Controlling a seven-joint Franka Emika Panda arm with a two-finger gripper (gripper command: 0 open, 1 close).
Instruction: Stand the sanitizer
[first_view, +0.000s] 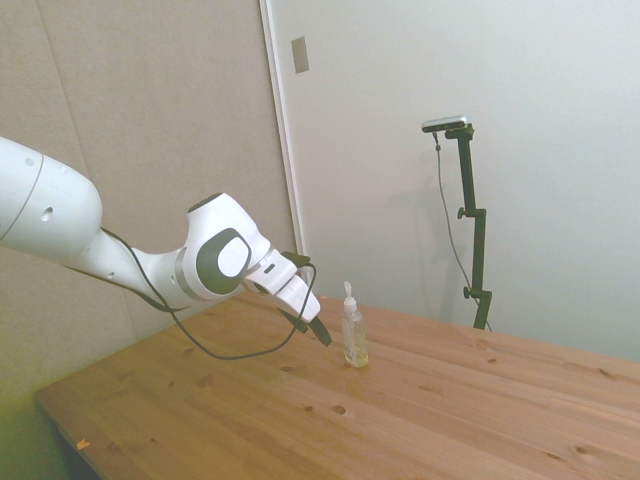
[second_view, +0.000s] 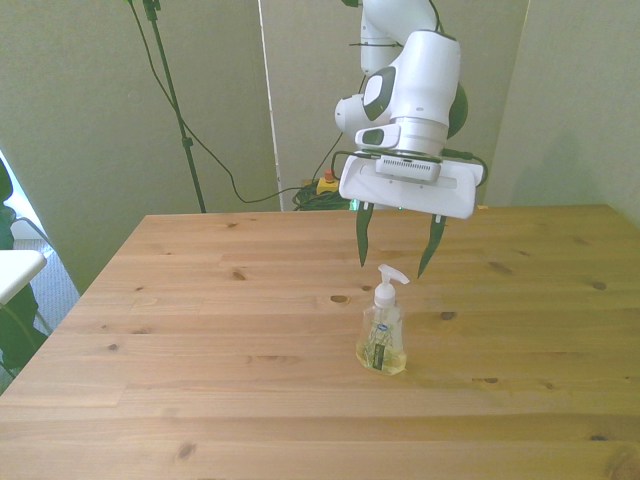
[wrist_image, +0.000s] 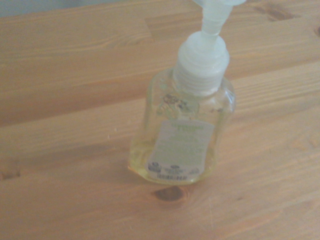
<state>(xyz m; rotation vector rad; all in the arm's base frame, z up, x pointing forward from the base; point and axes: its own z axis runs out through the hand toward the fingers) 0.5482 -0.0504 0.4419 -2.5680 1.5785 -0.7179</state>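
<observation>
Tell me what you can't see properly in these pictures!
- Sanitizer label, wrist view: blurred, so its words can't be read.
- Pump nozzle, wrist view: cut off by the picture's edge.
- Sanitizer, side view: too small to show any label.
- Gripper, side view: both fingers are seen at an angle, so their gap looks small; the front view shows them apart.

A small clear plastic sanitizer bottle (second_view: 382, 340) holds pale yellowish liquid beneath a narrow white pump top (second_view: 389, 280); its white side label (wrist_image: 180, 146) carries grey print too blurred to read and a row of dark marks along one edge. The honey-brown wooden plank table (second_view: 200, 330) shows streaked grain and dark knots. The glossy white robot arm (first_view: 120, 255) has grey joint caps, and its white two-finger gripper (second_view: 397, 252) ends in dark greenish fingers (second_view: 363, 240). A black cable (first_view: 220, 350) trails below.
</observation>
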